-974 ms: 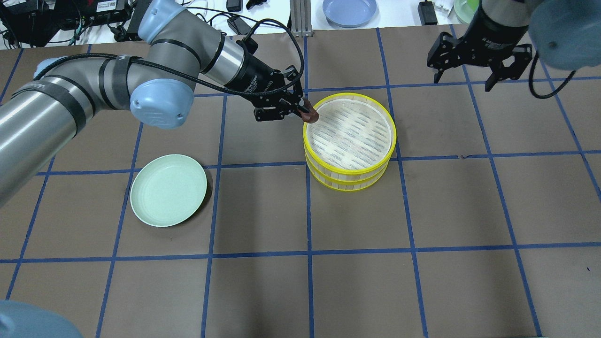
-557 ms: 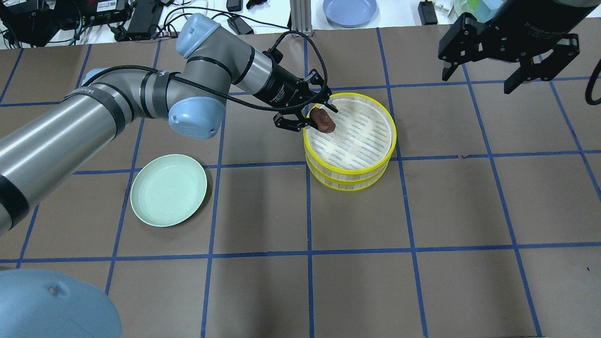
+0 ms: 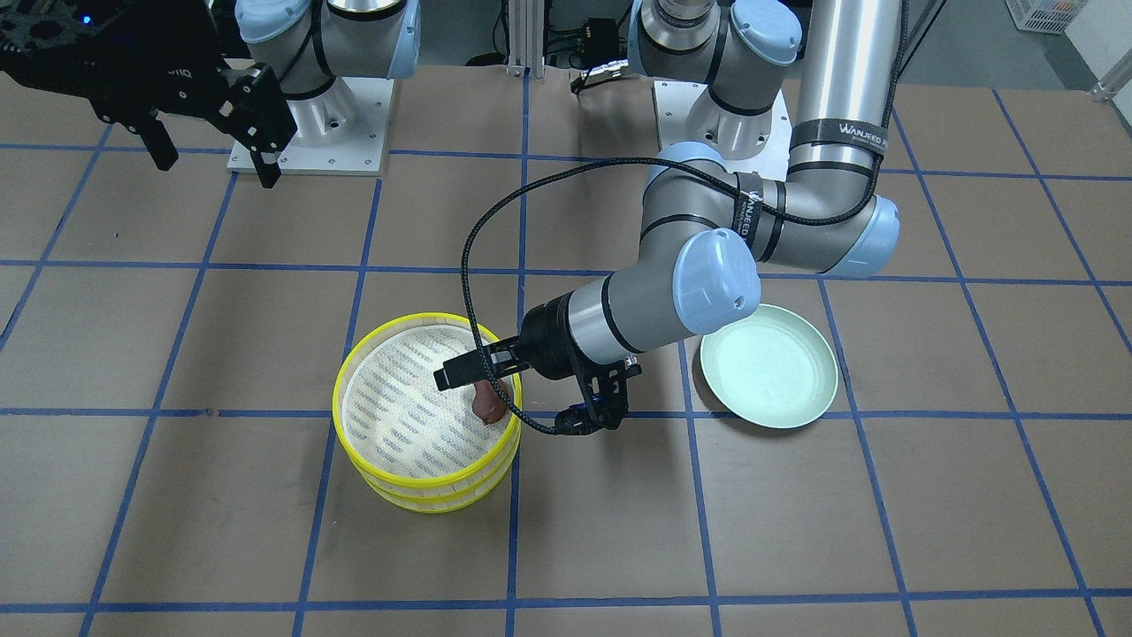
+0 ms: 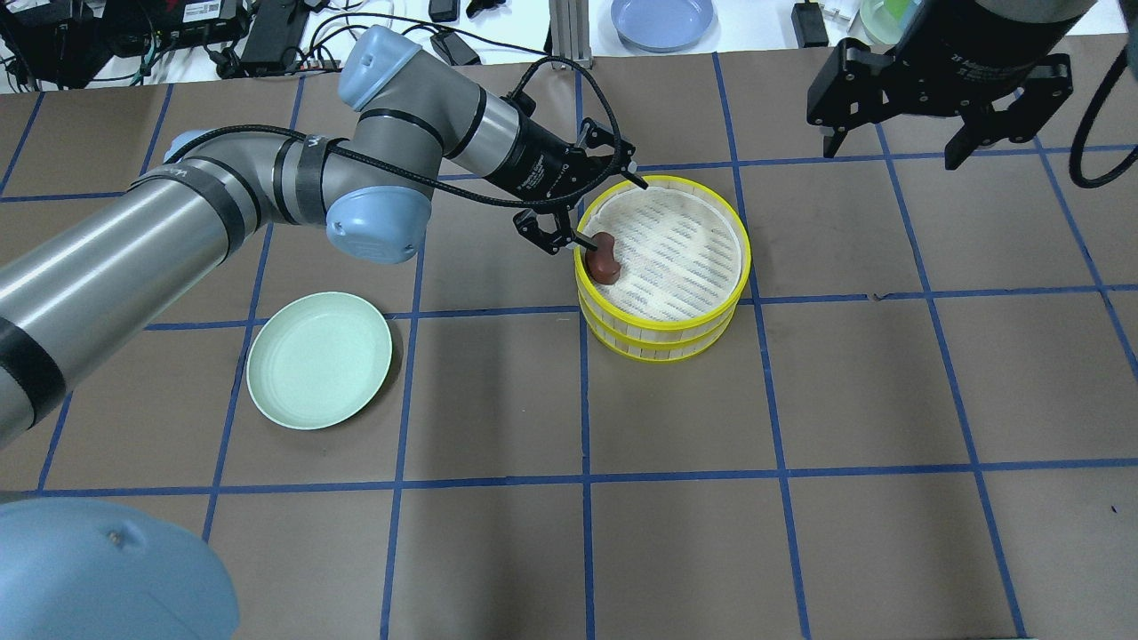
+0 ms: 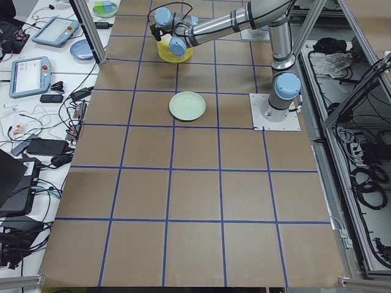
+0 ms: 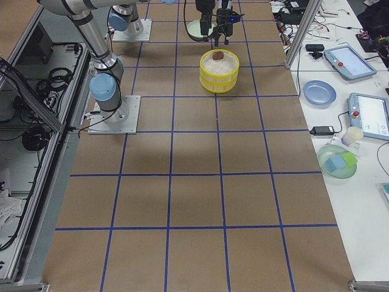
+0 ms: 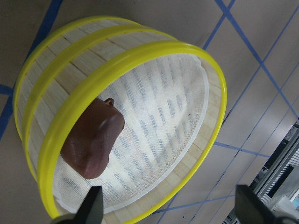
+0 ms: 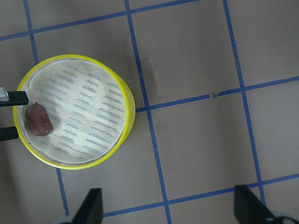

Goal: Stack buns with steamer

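Observation:
The steamer (image 4: 662, 267) stands as two yellow-rimmed tiers stacked one on the other; it also shows in the front view (image 3: 424, 416). The dark reddish-brown bun (image 4: 606, 258) lies on the striped cloth of the top tier, against the left rim, and shows in the left wrist view (image 7: 93, 140) and right wrist view (image 8: 38, 120). My left gripper (image 4: 613, 212) is open over that rim, with its fingers on either side of the bun and apart from it. My right gripper (image 4: 892, 153) is open and empty, high at the back right. The cream bun is out of view.
A pale green plate (image 4: 318, 360) lies empty on the table left of the steamer, under my left arm's reach. A blue plate (image 4: 662, 20) sits on the white bench beyond the table's far edge, among cables.
My left gripper carried the brown bun over the steamer's rim, lowered and opened; the bun now lies on the top tier's cloth. My right gripper shifted slightly and stayed open.

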Robot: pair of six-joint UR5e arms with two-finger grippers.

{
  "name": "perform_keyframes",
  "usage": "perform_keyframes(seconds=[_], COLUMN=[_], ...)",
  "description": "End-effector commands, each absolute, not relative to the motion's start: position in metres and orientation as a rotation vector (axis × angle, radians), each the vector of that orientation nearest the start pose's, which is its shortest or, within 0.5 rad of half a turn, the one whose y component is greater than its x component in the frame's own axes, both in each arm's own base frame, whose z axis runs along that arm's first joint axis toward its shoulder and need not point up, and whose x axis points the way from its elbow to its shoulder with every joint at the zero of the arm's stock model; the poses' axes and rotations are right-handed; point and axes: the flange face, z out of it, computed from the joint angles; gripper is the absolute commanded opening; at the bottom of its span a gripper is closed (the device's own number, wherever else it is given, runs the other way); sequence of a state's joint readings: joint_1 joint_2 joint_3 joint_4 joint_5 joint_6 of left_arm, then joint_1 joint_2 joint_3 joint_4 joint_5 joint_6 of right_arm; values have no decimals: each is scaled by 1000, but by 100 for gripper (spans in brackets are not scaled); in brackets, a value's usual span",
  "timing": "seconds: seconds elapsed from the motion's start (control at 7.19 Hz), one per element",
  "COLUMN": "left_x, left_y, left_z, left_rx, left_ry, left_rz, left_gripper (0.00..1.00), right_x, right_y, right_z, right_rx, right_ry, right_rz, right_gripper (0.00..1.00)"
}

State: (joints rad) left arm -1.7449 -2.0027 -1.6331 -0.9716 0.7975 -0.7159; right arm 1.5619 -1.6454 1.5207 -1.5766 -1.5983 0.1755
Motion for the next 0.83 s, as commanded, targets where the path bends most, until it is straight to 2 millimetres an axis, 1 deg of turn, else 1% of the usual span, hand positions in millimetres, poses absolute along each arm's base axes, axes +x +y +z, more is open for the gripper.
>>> perform_keyframes(seconds=[0.0, 0.14, 0.28, 0.42, 0.56, 0.7], left_x=[-304, -291, -282, -258, -226, -191], left_y=[-588, -594, -596, -597, -597, -593], left_z=[321, 336, 355, 371, 398, 419], left_rx=[581, 606, 575, 434, 368, 277], left_ry=[-2360, -2450, -2547, -2686, -2779, -2876], left_rz=[-229, -145, -50, -18, -1, 41], left_gripper=[99, 99, 99, 99, 100, 100], right_x=[126, 121, 122, 123, 123, 123], right_y=[-489, -493, -498, -500, -501, -501], right_z=[526, 522, 523, 525, 523, 521], right_rx=[287, 277, 274, 271, 272, 272], right_ry=[3141, 3159, 3149, 3151, 3146, 3147], right_rz=[-141, -133, -192, -220, -217, -195], right_gripper=[100, 100, 100, 100, 100, 100])
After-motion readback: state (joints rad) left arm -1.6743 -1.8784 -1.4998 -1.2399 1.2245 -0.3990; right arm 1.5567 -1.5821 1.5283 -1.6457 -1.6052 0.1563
